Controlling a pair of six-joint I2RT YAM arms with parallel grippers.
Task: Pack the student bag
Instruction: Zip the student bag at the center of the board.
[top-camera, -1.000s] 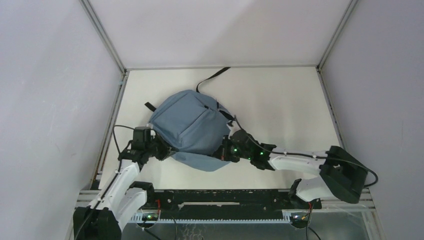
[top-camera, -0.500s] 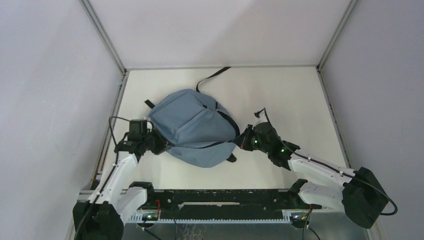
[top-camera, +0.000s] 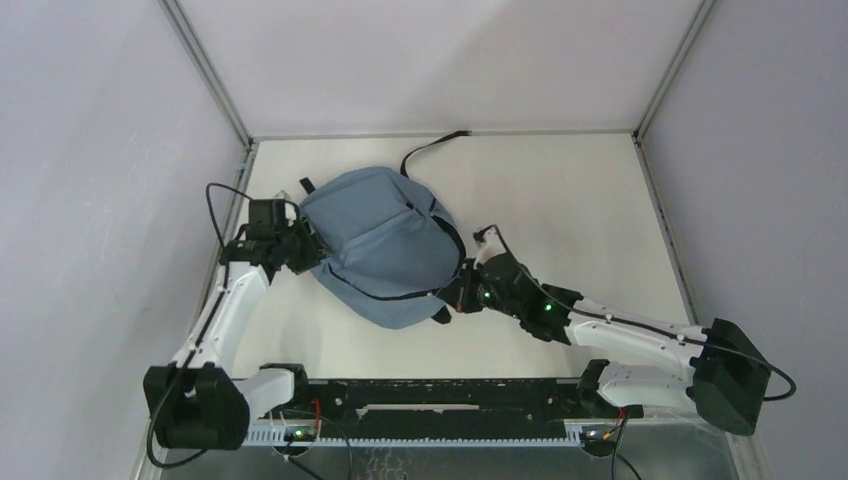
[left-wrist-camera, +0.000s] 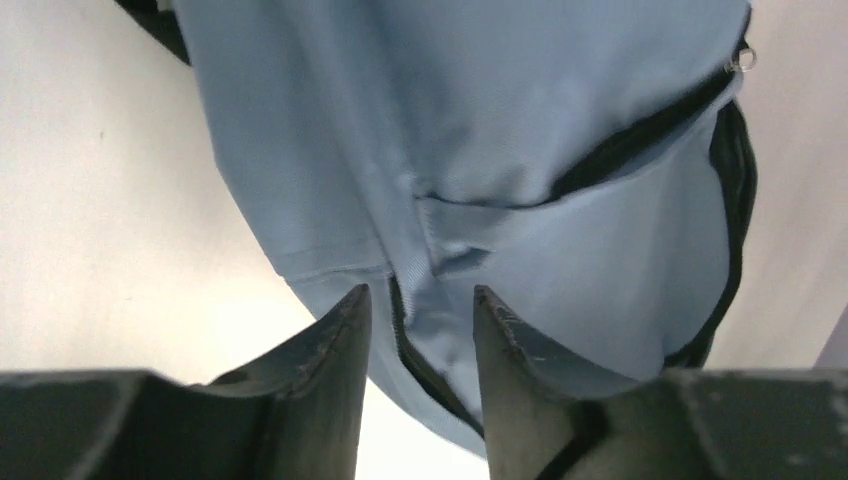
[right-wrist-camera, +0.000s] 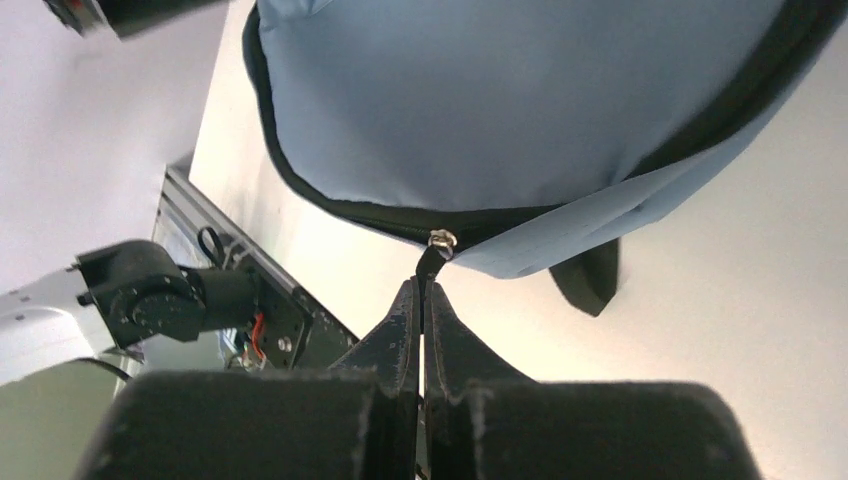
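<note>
The student bag (top-camera: 380, 250), soft slate-blue with black zipper trim, lies left of the table's middle. My left gripper (top-camera: 305, 252) is at its left edge. In the left wrist view the bag (left-wrist-camera: 500, 130) fills the middle of the frame. There the left gripper (left-wrist-camera: 418, 292) is open, with the bag's edge and a black zipper line between the fingers but unpinched. My right gripper (top-camera: 458, 297) is at the bag's near right corner. In the right wrist view the gripper (right-wrist-camera: 422, 285) is shut on the black zipper pull (right-wrist-camera: 432, 262), below the bag (right-wrist-camera: 520, 100).
A black strap (top-camera: 430, 150) trails from the bag toward the far edge. A short black strap end (right-wrist-camera: 590, 280) hangs under the bag's corner. Grey walls close in left, right and back. The black base rail (top-camera: 430, 395) runs along the near edge.
The bag has shifted toward the far left. My left gripper moved away with it and opened. My right gripper swung out to the right, then came back to the bag's near corner, still shut.
</note>
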